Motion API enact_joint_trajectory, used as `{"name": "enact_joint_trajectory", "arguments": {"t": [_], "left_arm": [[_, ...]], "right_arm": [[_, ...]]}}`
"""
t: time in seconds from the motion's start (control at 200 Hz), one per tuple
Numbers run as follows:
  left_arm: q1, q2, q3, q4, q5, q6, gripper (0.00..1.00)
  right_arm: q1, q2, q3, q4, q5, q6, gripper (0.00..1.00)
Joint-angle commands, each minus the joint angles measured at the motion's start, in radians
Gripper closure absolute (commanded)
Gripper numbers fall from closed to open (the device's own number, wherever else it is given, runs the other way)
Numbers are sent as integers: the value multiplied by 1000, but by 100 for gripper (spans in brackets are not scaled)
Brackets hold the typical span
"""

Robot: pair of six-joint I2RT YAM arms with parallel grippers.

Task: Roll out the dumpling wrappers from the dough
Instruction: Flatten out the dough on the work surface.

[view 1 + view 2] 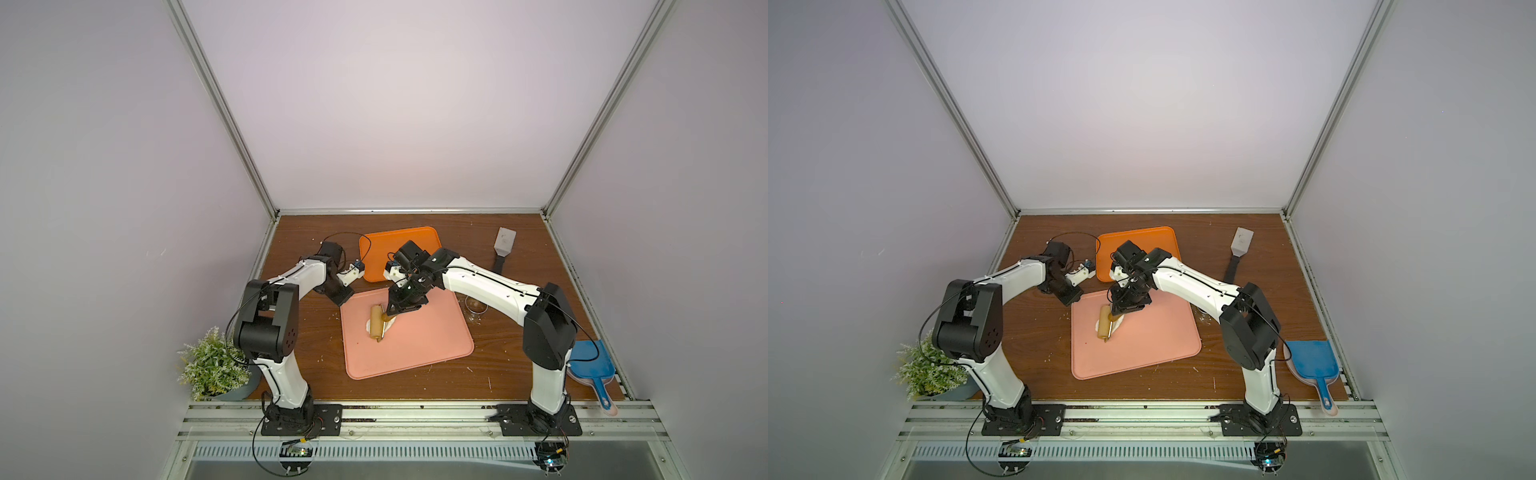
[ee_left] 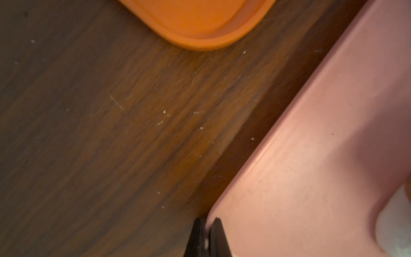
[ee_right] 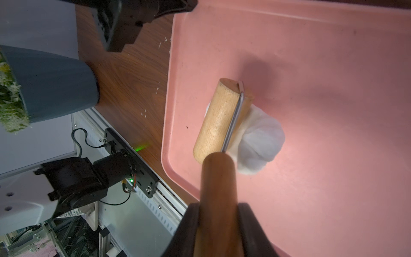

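A white lump of dough [image 3: 260,142] lies on the pink mat [image 3: 311,66], near the mat's left side in both top views [image 1: 392,325] [image 1: 1119,323]. A wooden roller [image 3: 219,120] rests against and partly over the dough. My right gripper [image 3: 219,205] is shut on the roller's brown handle and reaches down over the mat [image 1: 392,313]. At the mat's far left corner my left gripper [image 2: 208,220] is shut, pinching the mat's rim [image 2: 311,166]. No dumpling wrappers are in view.
An orange tray [image 1: 415,245] lies behind the mat, close to both wrists. A grey spatula [image 1: 505,245] sits at the back right, a blue dustpan [image 1: 588,359] at the front right, and a potted plant [image 1: 212,365] at the front left. Crumbs dot the wooden table [image 2: 111,133].
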Motion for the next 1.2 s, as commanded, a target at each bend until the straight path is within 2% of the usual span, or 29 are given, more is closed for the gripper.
{"name": "enact_joint_trajectory", "arguments": {"t": [0.0,0.245,0.53,0.731,0.911,1.091,1.196], "left_arm": [[-40,150,-81,64,-18,-1,100],[-40,152,-79,63,-19,0,100],[-40,151,-81,61,-17,0,100],[-40,149,-82,63,-17,0,100],[-40,149,-82,63,-16,-2,100],[-40,151,-82,63,-16,-1,100],[-39,151,-81,62,-18,-1,100]], "right_arm": [[35,-8,28,25,-8,-64,100],[21,-89,154,-108,91,-75,100],[-6,-157,119,-178,181,-25,100],[0,-159,65,-126,204,107,100],[43,-142,73,-52,282,265,100],[53,-75,129,-87,378,356,100],[55,-52,103,-95,391,410,100]]}}
